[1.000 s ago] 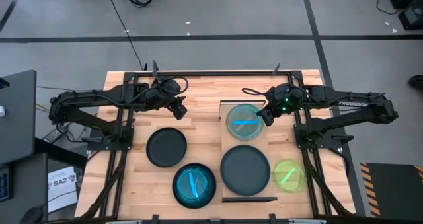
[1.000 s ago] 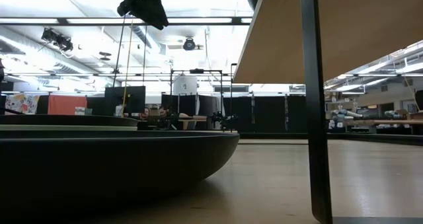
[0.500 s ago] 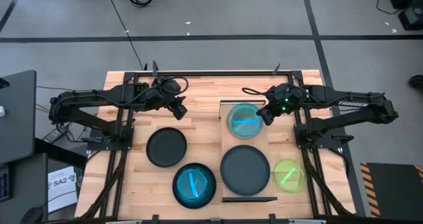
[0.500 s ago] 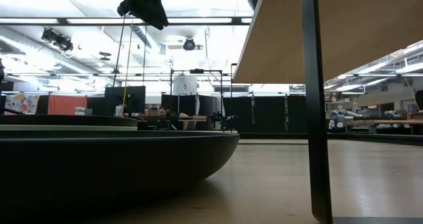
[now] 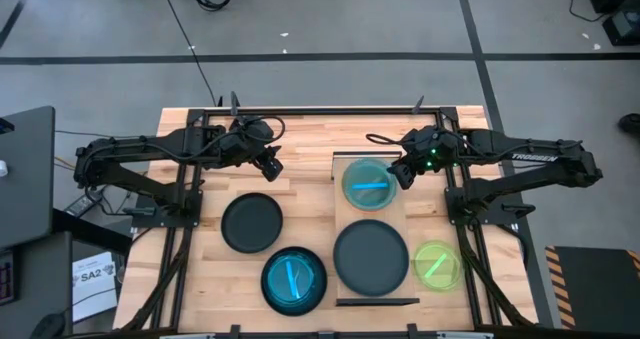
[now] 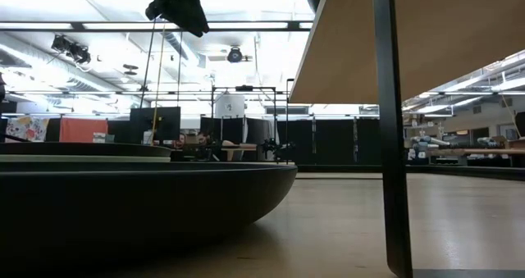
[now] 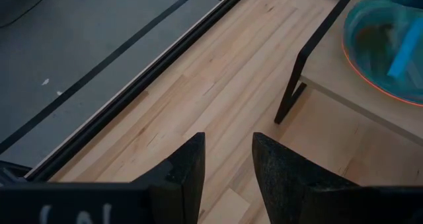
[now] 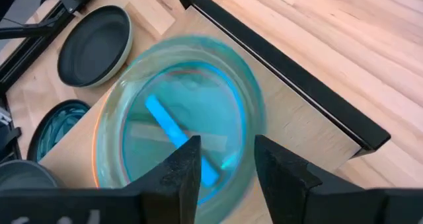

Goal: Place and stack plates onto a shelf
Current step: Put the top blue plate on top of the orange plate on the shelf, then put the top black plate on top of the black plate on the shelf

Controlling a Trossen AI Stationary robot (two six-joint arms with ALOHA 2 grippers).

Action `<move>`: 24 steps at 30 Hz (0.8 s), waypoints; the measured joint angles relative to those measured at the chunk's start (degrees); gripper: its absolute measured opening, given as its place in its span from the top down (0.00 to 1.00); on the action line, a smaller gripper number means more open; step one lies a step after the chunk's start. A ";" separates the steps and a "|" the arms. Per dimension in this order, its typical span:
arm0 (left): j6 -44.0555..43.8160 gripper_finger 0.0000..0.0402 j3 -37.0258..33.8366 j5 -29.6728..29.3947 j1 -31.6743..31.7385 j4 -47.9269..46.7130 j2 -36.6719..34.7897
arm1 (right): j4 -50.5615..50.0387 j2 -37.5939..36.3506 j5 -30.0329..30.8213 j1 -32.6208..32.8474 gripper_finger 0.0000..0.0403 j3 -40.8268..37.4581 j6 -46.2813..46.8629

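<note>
You had the right gripper [image 8: 221, 159] spread above the teal plate [image 8: 178, 125] on the shelf [image 5: 395, 201], seemingly releasing; next fetch the green plate [image 5: 437, 263]

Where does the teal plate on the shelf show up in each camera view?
High view: teal plate on the shelf's far half, beside the right tool.
Low view: not identifiable.
Left wrist view: at the upper right corner, cut off.
Right wrist view: centre, beyond the tool's fingers.
Shared landmark: the shelf's dark edging.
</note>
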 joint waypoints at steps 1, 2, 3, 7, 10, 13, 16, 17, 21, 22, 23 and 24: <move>0.00 0.67 -0.02 0.00 0.00 0.00 0.00 | 0.00 0.00 -0.02 0.02 0.62 0.02 0.00; 0.00 0.67 0.00 0.00 -0.02 0.00 0.00 | 0.00 0.00 -0.02 0.01 0.61 0.02 0.00; -0.01 0.67 -0.02 0.00 0.00 0.02 0.00 | 0.00 0.00 -0.02 0.01 0.61 0.02 0.00; -0.02 0.67 0.00 0.00 -0.01 0.00 0.00 | 0.00 0.00 -0.02 0.02 0.57 0.00 0.00; -0.02 0.67 -0.02 0.00 0.00 0.00 0.00 | 0.00 0.00 -0.02 0.02 0.54 0.00 0.00; -0.01 0.67 -0.01 0.00 0.00 0.00 0.00 | 0.00 0.00 -0.02 0.00 0.53 0.01 0.00; 0.00 0.67 -0.02 0.00 -0.02 0.00 0.00 | 0.00 0.00 -0.03 0.00 0.52 0.00 0.00; 0.00 0.67 0.00 0.00 0.00 0.00 0.00 | 0.00 0.00 -0.04 0.00 0.52 0.00 0.00; 0.00 0.67 -0.02 0.00 -0.02 0.00 0.00 | -0.01 0.00 -0.07 0.01 0.52 0.00 0.00; 0.00 0.67 -0.02 0.00 -0.02 0.00 0.00 | -0.01 0.00 -0.07 0.00 0.52 0.00 0.00; 0.00 0.67 -0.02 0.00 -0.02 0.00 0.00 | 0.00 0.00 -0.09 0.02 0.52 0.02 0.00; 0.01 0.67 -0.02 0.00 -0.02 -0.02 0.00 | -0.01 0.00 -0.10 0.02 0.52 0.01 0.00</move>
